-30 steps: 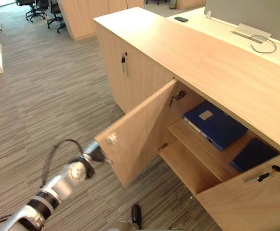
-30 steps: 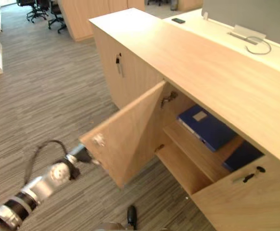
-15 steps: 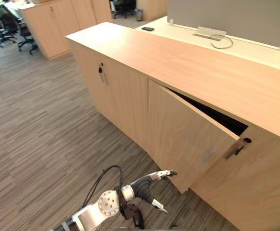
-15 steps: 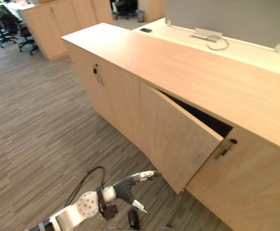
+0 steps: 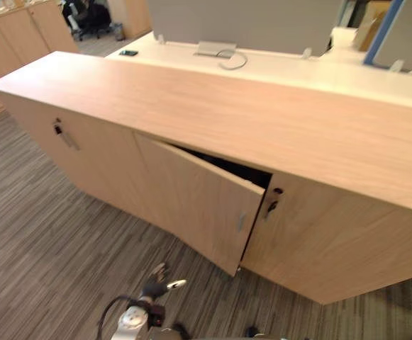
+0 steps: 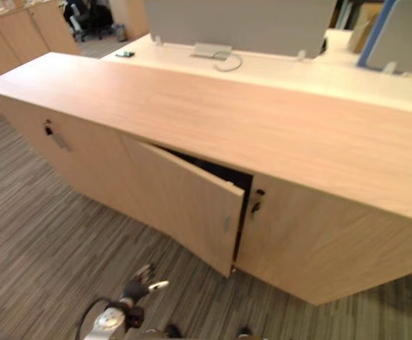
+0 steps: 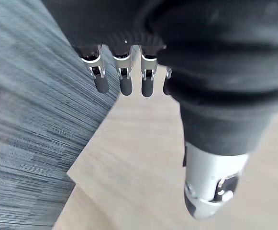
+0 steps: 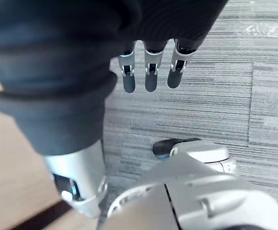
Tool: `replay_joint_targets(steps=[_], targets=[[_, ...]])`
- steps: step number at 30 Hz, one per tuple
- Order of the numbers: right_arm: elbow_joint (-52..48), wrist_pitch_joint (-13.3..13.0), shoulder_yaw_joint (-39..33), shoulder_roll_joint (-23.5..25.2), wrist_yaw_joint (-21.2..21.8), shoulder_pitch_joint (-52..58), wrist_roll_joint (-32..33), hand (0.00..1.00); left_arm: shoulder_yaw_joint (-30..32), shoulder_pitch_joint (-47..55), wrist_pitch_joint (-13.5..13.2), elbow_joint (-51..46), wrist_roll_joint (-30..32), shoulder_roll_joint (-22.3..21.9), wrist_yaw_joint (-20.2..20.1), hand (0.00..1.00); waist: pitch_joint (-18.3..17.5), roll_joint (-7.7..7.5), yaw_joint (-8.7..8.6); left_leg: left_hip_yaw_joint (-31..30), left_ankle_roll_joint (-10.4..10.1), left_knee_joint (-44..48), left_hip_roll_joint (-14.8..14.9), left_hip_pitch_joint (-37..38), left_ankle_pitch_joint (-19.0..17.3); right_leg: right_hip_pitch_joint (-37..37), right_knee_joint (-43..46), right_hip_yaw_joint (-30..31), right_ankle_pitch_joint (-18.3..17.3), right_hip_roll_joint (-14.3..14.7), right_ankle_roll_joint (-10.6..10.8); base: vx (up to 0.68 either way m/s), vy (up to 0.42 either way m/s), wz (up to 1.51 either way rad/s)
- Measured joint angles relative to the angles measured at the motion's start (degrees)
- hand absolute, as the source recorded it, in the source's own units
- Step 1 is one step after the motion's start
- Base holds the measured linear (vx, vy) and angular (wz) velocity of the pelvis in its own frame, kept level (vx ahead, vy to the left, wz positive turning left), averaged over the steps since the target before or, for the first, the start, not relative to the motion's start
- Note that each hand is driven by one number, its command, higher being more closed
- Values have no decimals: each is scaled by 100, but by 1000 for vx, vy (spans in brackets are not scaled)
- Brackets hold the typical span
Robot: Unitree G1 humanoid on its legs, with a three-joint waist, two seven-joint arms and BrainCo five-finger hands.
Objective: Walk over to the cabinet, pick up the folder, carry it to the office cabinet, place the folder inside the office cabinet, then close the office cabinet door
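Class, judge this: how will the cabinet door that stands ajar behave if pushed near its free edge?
The door looks like a flat, thick wooden panel, so it is probably stiff. Joined at one side to the cabinet, it should swing shut, not slide or tip.

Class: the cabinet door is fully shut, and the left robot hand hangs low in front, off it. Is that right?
No: the door is ajar, with a dark gap behind its free edge, as the left eye view shows. The left robot hand does hang low in front, off it.

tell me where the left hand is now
Low in the eye views, the left hand hangs over the carpet, apart from the ajar cabinet door.
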Motion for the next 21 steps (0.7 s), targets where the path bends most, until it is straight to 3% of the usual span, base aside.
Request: replay_joint_targets(steps=[2,3,4,5,6,7,8,10,11,15,21], targets=[[36,29,-150,-20,-21,-58,15,0,326,68,6,196,-511,-77,44,0,34,-50,102,-699,-117,342,-86,-173,-31,77,20,295,1,24,-64,205,-130,-68],[30,33,-181,-59,-36,-106,20,0,451,112,19,284,-684,-137,44,0,35,-52,139,-1183,-259,129,-373,-112,-231,73,26,464,2,-17,-71,259,-10,-108],[26,27,-180,-73,-35,-205,52,0,725,179,16,490,-885,-234,43,0,46,-69,167,-2006,-399,-476,-883,62,-426,72,35,749,4,-93,-73,189,69,-103],[28,22,-181,-67,-35,-260,71,0,825,183,19,607,-971,-268,42,0,46,-66,170,-2283,-412,-765,-1055,148,-430,75,36,861,4,-106,-71,145,126,-104],[26,18,-177,-54,-28,-308,110,0,963,182,23,791,-1096,-305,43,0,35,-47,169,-2602,-423,-1196,-1223,287,-365,84,33,965,2,-97,-64,130,151,-80],[7,12,-175,-15,-17,-318,122,0,1181,185,26,1011,-1236,-361,43,0,-2,21,168,-2806,-330,-1547,-1249,359,199,102,5,1074,-10,18,-13,121,156,-74],[11,13,-174,83,-17,-320,122,0,1301,163,31,1117,-1288,-344,50,0,-10,-41,170,-2736,-193,-1533,-1248,427,179,128,-27,1154,-23,7,10,114,139,-61],[-119,5,-106,355,-8,-158,183,0,1607,187,34,1163,-1192,-394,130,0,-122,-263,163,-2485,-128,-1941,-1304,582,277,88,-40,1203,-40,-112,95,94,99,-38],[-137,2,-90,382,-19,-130,213,0,1656,176,34,1163,-1035,-431,175,0,-115,-299,160,-2460,-116,-2076,-1336,650,333,78,-43,1207,-46,-151,104,72,66,-18],[-282,-29,66,436,-69,81,283,0,1849,208,22,1196,-293,-652,465,0,-253,-326,143,-2400,-35,-2810,-1435,857,707,-100,-58,1209,-86,-236,167,73,37,-1],[-278,-29,74,449,-171,139,442,0,2047,331,-12,1258,-252,-754,515,0,-291,-341,173,-2381,-48,-3023,-1398,1123,750,117,-185,1181,-94,-208,176,53,10,0]])
